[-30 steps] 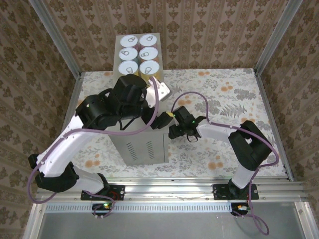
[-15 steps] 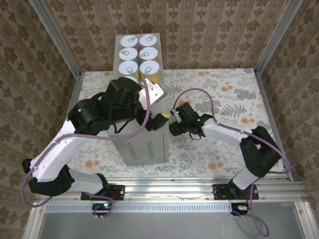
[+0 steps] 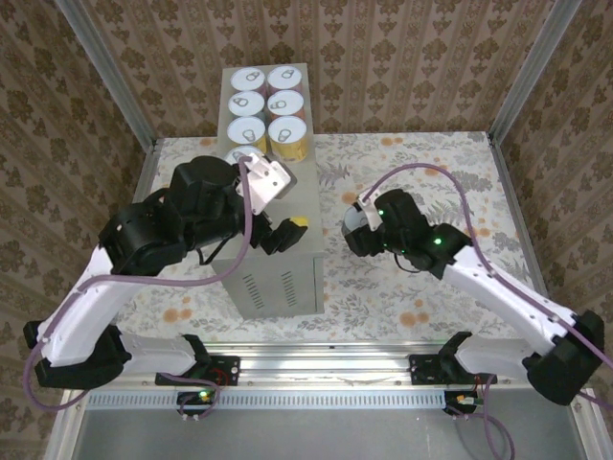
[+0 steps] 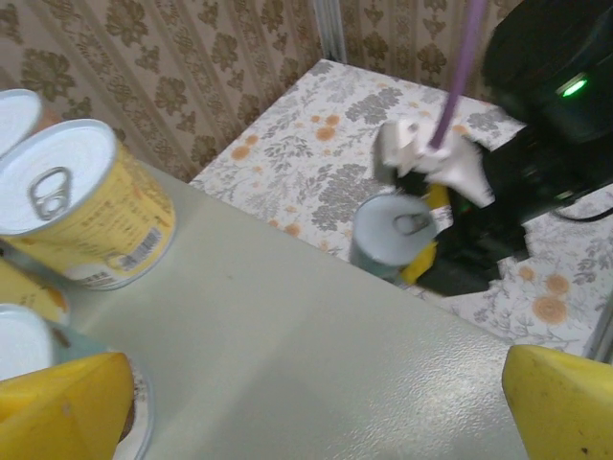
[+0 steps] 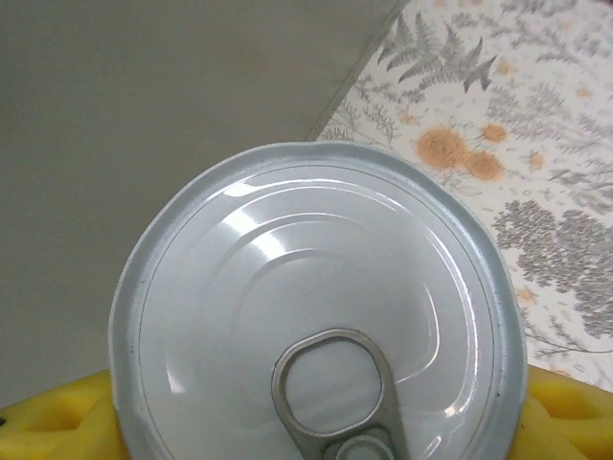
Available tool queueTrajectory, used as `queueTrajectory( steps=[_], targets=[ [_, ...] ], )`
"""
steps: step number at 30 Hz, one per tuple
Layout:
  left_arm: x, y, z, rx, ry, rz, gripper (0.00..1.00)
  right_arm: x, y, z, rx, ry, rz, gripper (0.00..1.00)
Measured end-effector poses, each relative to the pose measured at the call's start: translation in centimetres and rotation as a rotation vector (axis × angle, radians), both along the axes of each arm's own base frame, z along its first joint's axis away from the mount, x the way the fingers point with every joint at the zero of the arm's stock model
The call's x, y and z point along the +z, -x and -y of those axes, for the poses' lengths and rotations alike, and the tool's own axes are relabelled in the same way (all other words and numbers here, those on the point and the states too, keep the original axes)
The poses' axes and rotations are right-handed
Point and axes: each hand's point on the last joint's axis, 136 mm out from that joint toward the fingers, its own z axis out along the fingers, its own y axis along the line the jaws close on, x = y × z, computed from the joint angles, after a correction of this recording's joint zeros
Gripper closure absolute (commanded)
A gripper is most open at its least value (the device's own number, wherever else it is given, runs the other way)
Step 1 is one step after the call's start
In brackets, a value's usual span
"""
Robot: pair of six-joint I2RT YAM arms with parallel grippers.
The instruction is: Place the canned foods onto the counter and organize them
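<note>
Right tool [image 4: 426, 233] clamping a teal can [image 5: 316, 287] just off the right edge of the desk [image 3: 308, 192].
Right arm [image 3: 498, 287] is reaching leftward toward the desk, elbow bent, yellow pads [image 5: 57, 422] pressing both sides of the upright can over the floral floor [image 5: 498, 144]. Left tool [image 4: 311, 402] is hovering above the desk top, jaws wide apart; other cans [image 3: 268, 105] are standing at the desk's far end.

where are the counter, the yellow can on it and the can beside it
counter [image 4: 287, 355], left wrist view, bare flat top
yellow can [image 4: 113, 235], left wrist view, label on its side
can beside the counter [image 5: 316, 287], right wrist view, middle of its white lid
</note>
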Motion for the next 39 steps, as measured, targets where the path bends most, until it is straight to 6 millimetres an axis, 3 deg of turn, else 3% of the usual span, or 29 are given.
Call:
queueTrajectory(
  steps=[8, 11, 16, 24, 31, 39],
  targets=[
    [-0.2, -0.6, -1.7, 0.076, -0.023, 0.029, 0.00, 10.7, 2.9, 1.2, 0.065, -0.090, 0.140, 0.33],
    [-0.7, -0.4, -2.5, 0.092, -0.028, 0.027, 0.00, 13.6, 4.0, 0.9, 0.114, -0.124, 0.159, 0.34],
    [-1.6, 0.2, -4.8, 0.131, -0.037, 0.030, 0.00, 16.7, 5.2, 0.0, 0.191, -0.167, 0.158, 0.34],
    [-2.8, 0.4, -7.6, 0.209, -0.061, 0.048, 0.00, 18.1, 5.6, -2.3, 0.281, -0.159, 0.112, 0.34],
    [-3.6, 0.5, -9.5, 0.253, -0.069, 0.071, 0.00, 18.5, 6.1, -6.1, 0.372, -0.114, 0.077, 0.34],
    [-3.3, 0.7, -11.1, 0.294, -0.042, 0.104, 0.00, 18.4, 4.9, -9.2, 0.382, -0.050, 0.068, 0.34]
  ],
)
